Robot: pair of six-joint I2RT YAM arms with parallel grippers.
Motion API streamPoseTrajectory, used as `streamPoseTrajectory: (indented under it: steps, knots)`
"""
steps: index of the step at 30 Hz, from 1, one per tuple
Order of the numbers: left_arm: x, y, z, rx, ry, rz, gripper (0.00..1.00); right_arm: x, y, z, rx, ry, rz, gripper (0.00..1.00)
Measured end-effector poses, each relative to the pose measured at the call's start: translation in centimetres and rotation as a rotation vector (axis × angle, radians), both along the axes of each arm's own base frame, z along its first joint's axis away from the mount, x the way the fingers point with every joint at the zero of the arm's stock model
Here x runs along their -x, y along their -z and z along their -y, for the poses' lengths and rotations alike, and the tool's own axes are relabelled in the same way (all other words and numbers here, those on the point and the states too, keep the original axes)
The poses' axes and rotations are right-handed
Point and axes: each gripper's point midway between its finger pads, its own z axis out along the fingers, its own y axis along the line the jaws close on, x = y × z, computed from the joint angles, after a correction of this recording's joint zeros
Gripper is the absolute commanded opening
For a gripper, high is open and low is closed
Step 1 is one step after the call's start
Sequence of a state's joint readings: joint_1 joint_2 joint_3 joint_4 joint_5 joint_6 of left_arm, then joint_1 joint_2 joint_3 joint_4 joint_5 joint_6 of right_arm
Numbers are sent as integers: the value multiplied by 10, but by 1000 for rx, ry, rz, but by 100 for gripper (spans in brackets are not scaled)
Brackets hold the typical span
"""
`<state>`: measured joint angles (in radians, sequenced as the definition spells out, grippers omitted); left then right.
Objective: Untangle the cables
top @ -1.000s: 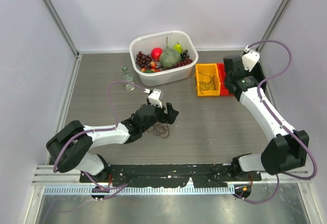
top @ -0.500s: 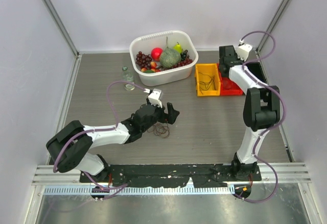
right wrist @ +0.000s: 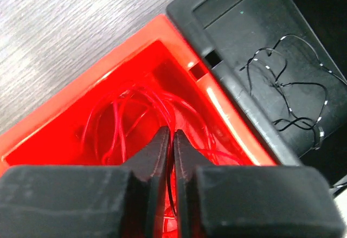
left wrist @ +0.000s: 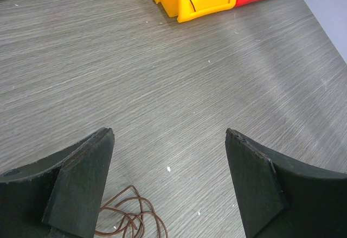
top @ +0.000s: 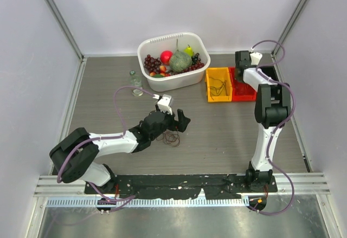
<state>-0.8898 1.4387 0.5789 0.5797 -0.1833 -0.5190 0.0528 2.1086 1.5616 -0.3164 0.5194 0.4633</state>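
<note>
- The left tool (left wrist: 168, 140) hangs wide open, with the loose cables (left wrist: 129, 217) on the bench just beneath it, nearer its left finger. It isn't lined up for a pinch.
- The right tool (right wrist: 171, 136) is closed, tip down in the red bin (right wrist: 108, 59) among red wires (right wrist: 122, 116). I can't tell whether it has caught a strand.
- Black wires (right wrist: 287, 91) lie in the black bin (right wrist: 238, 15) beside it, seemingly sorted by colour.
- The bench (left wrist: 162, 70) is matte grey wood-grain, closed in by white walls (top: 190, 5).
</note>
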Motion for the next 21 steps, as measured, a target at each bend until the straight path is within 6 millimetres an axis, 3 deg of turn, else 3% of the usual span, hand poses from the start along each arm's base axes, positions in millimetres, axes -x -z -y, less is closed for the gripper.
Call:
streamPoseTrajectory:
  steps: [4, 7, 12, 15, 18, 21]
  knots:
    - [0, 3, 0, -6, 0, -6, 87, -2, -9, 6, -36, -5, 12, 44]
    - [0, 3, 0, -6, 0, -6, 87, 10, -26, 6, -47, -10, 20, 51]
    - [0, 2, 0, -3, -2, -3, 87, 34, -91, 0, -49, -27, 99, 58]
    - [0, 4, -7, 0, -23, 7, 86, 60, -125, -12, -48, -58, 166, 61]
    - [3, 4, -23, 4, -71, 18, 82, 91, -136, -50, -59, -159, 192, 61]
    - [3, 1, -43, 37, -157, 28, 78, 135, -116, -134, -113, -412, 159, 61]
